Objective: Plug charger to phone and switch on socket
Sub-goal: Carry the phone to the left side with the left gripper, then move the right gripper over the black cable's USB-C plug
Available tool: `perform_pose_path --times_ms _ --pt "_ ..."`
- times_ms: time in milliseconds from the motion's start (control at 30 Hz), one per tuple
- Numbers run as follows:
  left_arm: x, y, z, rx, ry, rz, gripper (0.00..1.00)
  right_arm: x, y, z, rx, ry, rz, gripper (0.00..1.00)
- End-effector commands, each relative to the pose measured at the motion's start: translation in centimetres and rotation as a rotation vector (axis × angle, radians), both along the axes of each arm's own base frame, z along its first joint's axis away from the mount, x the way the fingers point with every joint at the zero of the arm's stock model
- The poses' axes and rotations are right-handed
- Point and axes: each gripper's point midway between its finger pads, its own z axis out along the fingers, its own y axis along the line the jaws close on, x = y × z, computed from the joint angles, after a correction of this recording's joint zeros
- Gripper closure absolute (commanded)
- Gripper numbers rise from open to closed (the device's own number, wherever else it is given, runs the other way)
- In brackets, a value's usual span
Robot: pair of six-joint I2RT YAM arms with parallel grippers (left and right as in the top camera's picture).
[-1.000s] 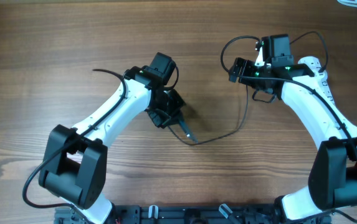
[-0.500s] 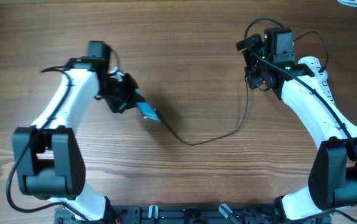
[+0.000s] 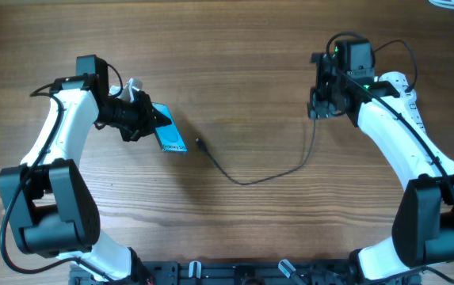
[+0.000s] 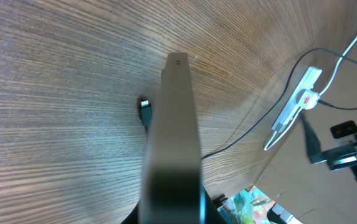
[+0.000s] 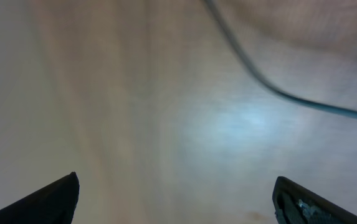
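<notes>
My left gripper [image 3: 143,119] is shut on the phone [image 3: 169,136], which shows its light blue screen and is held at a tilt above the table. In the left wrist view the phone [image 4: 175,124] shows edge-on as a grey bar. The charger's black cable [image 3: 246,181] lies in a curve on the wood. Its small dark connector tip [image 3: 199,144] rests just right of the phone, apart from it, and also shows in the left wrist view [image 4: 144,109]. My right gripper [image 3: 320,89] is open and empty above the cable's middle. A white strip with a red mark, apparently the socket [image 4: 295,102], shows far right.
White cords [image 3: 452,8] run past the top right corner. The right wrist view is blurred and shows only wood and a piece of the black cable [image 5: 271,87]. Beyond the table edge lies a colourful box [image 4: 247,205].
My left arm has swung left and forward with the phone. The connector tip, close to the phone half a second ago, now lies apart from it. The right gripper shifted slightly.
</notes>
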Motion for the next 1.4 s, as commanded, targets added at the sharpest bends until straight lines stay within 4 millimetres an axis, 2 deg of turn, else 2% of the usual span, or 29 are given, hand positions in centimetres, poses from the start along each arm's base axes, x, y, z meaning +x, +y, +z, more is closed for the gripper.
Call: perform_pose_path --times_ms 0,67,133,200,333,467,567,633,733,800,900,967,1100,1167,1233,1333,1367 --pt "0.6 -0.4 1.6 -0.035 -0.076 -0.023 0.96 -2.5 3.2 -1.8 -0.257 -0.072 0.677 0.0" --pt "0.9 -0.4 1.6 -0.034 -0.087 -0.023 0.96 -4.9 7.4 -2.3 -0.284 -0.2 1.125 0.0" --pt "1.0 -0.4 1.6 -0.033 -0.093 -0.024 0.96 -7.5 10.5 -3.2 -0.276 -0.25 1.381 0.0" --pt "1.1 -0.4 1.6 -0.033 -0.097 -0.023 0.96 -9.8 12.3 -4.2 -0.292 -0.256 1.553 0.0" --pt "1.1 -0.4 1.6 -0.033 -0.092 -0.018 0.96 -13.3 14.8 -6.1 -0.294 -0.18 1.694 0.0" --pt "1.1 -0.3 1.6 -0.033 -0.093 -0.018 0.96 -16.3 16.5 -8.1 -0.385 -0.093 1.831 0.0" --pt "1.1 -0.3 1.6 -0.033 -0.093 -0.018 0.96 -18.7 18.1 -9.1 -0.421 -0.084 1.954 0.0" --pt "1.1 -0.4 1.6 -0.033 -0.093 -0.018 0.96 -19.5 18.4 -9.5 -0.481 -0.064 1.993 0.02" --pt "1.1 -0.4 1.6 -0.033 -0.092 -0.018 0.96 -20.6 18.6 -9.5 -0.599 -0.027 2.055 0.22" --pt "1.1 -0.4 1.6 -0.033 -0.092 -0.018 0.96 -20.7 17.2 -9.7 -0.712 0.037 2.075 0.4" --pt "1.1 -0.3 1.6 -0.029 -0.092 -0.018 0.96 -19.2 14.1 -9.5 -0.915 0.147 2.053 0.73" --pt "1.1 -0.2 1.5 -0.021 -0.09 -0.017 0.96 -18.7 13.8 -9.4 -0.941 0.152 2.044 0.95" --pt "1.1 -0.2 1.4 -0.018 -0.09 -0.017 0.96 -19.4 16.0 -9.6 -0.847 0.009 2.227 0.95" --pt "1.1 -0.2 1.4 -0.018 -0.09 -0.017 0.96 -19.6 17.3 -9.0 -0.789 -0.047 2.259 0.49" --pt "1.1 -0.2 1.4 -0.018 -0.09 -0.017 0.96 -18.6 20.2 -7.0 -0.739 -0.176 2.238 0.43" --pt "1.0 -0.2 1.4 -0.018 -0.089 -0.017 0.96 -16.0 23.2 -4.8 -0.806 -0.37 2.232 0.37" --pt "1.0 -0.2 1.4 -0.019 -0.085 -0.016 0.96 -15.3 24.0 -4.5 -0.84 -0.441 2.253 0.32"
